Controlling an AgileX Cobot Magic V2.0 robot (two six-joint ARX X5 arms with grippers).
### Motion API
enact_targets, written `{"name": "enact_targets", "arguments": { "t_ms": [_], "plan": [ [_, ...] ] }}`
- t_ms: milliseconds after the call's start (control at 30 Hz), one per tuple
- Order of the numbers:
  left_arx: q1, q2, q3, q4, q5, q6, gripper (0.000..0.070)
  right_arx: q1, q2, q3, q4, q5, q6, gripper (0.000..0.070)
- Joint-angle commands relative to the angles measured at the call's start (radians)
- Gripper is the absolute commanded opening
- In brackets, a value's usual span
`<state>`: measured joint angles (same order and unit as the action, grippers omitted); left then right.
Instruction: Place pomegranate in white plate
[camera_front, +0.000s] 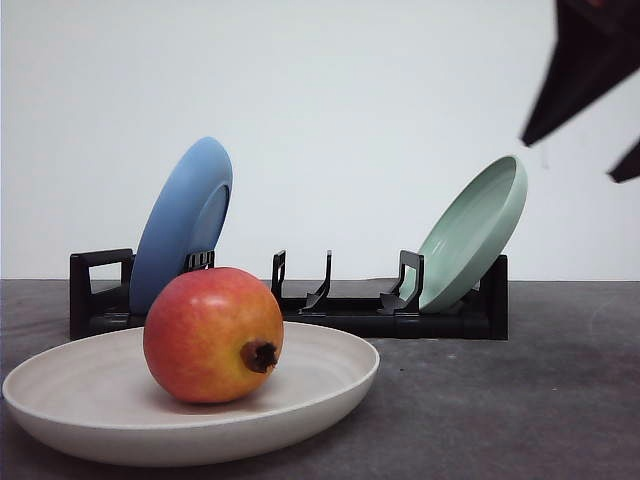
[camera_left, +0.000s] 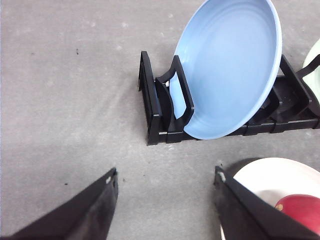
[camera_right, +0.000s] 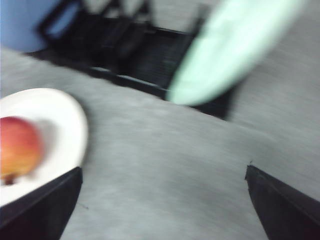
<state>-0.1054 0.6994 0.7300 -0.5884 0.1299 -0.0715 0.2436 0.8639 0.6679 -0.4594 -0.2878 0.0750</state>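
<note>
The pomegranate (camera_front: 212, 335), red fading to orange-yellow with a dark crown nub, rests inside the white plate (camera_front: 80, 390) at the front left of the table. It is free of both grippers. My right gripper (camera_front: 566, 160) hangs open high at the upper right, well away from the fruit. The blurred right wrist view has its fingers spread wide around bare table (camera_right: 162, 172), with the pomegranate (camera_right: 17, 147) on the plate (camera_right: 60, 125) off to one side. My left gripper (camera_left: 165, 174) is open over bare table, beside the plate (camera_left: 270, 177) and the pomegranate (camera_left: 302, 210).
A black dish rack (camera_front: 350, 310) stands behind the white plate. A blue plate (camera_front: 185, 220) leans in its left end and a pale green plate (camera_front: 475, 235) in its right end. Grey tabletop (camera_front: 520, 400) stretches to the right of the white plate.
</note>
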Motion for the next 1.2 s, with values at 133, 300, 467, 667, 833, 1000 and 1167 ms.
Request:
{"name": "enact_targets", "arguments": {
  "t_ms": [133, 300, 467, 667, 833, 1000, 1167],
  "plan": [
    [-0.002, 0.006, 0.003, 0.005, -0.002, 0.006, 0.0359, -0.039, -0.003, 0.005, 0.016, -0.001, -0.009, 0.0646],
    [-0.002, 0.006, 0.003, 0.005, -0.002, 0.003, 0.0046, -0.039, -0.003, 0.005, 0.016, -0.001, -0.008, 0.0052],
    [-0.002, 0.006, 0.004, 0.006, -0.002, 0.003, 0.0000, -0.039, -0.003, 0.005, 0.021, 0.000, -0.012, 0.0016],
    [-0.002, 0.003, 0.004, -0.016, -0.002, 0.000, 0.0000, -0.037, -0.003, 0.005, 0.020, -0.001, -0.011, 0.0017],
    [-0.002, 0.004, 0.004, -0.017, -0.002, 0.000, 0.0000, -0.037, -0.003, 0.005, 0.022, 0.000, -0.011, 0.0017],
    [-0.002, 0.004, 0.004, -0.017, -0.002, 0.000, 0.0000, -0.037, -0.003, 0.005, 0.022, 0.000, -0.011, 0.0017],
    [0.001, -0.004, 0.000, -0.016, -0.001, 0.000, 0.0000, -0.037, -0.003, 0.005, 0.022, -0.001, -0.011, 0.0017]
  ]
}}
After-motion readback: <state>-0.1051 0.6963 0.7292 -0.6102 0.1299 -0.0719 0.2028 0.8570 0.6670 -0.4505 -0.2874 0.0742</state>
